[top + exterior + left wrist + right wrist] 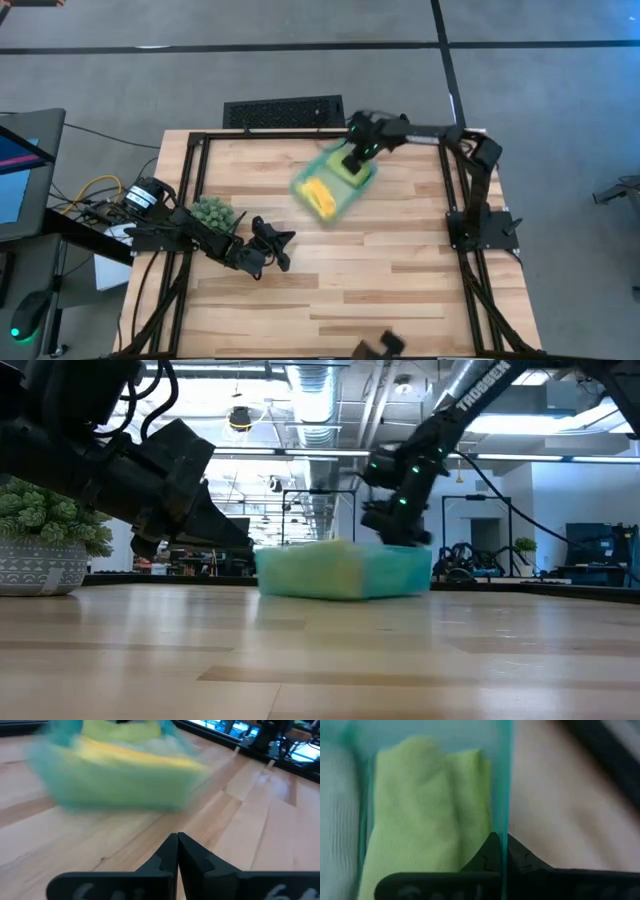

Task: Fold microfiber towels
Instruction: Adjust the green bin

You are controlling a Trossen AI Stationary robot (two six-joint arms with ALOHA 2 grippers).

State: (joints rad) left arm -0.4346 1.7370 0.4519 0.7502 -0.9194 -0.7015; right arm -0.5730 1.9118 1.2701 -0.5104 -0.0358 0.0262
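The only legible writing is the white word "TROSSEN" on the upper link of the right arm in the low view; the decorated band on the plant pot (pixel 40 572) carries a pattern, not text.

The teal plastic tray (pixel 322 172) is blurred in the high, low and left wrist views, so its outline is smeared. It sits on the wooden table (pixel 400 290) toward the far edge, between the two arms. Inside it, a yellow towel (pixel 320 194) lies at the end nearer the left arm and a lime green towel (pixel 427 815) lies at the end under the right gripper. A pale cloth shows at the edge of the right wrist view, cut off; its colour cannot be settled.

The right arm reaches from its base at the table's right side across to the far edge, wrist bent downward. The right gripper (pixel 501 845) is pressed together on the tray's thin teal wall, with the lime green towel just inside that wall.

The left arm lies low over the table beside the potted succulent (pixel 212 211). The left gripper (pixel 177 845) is pressed together, pinching nothing, pointing toward the tray and well apart from it.
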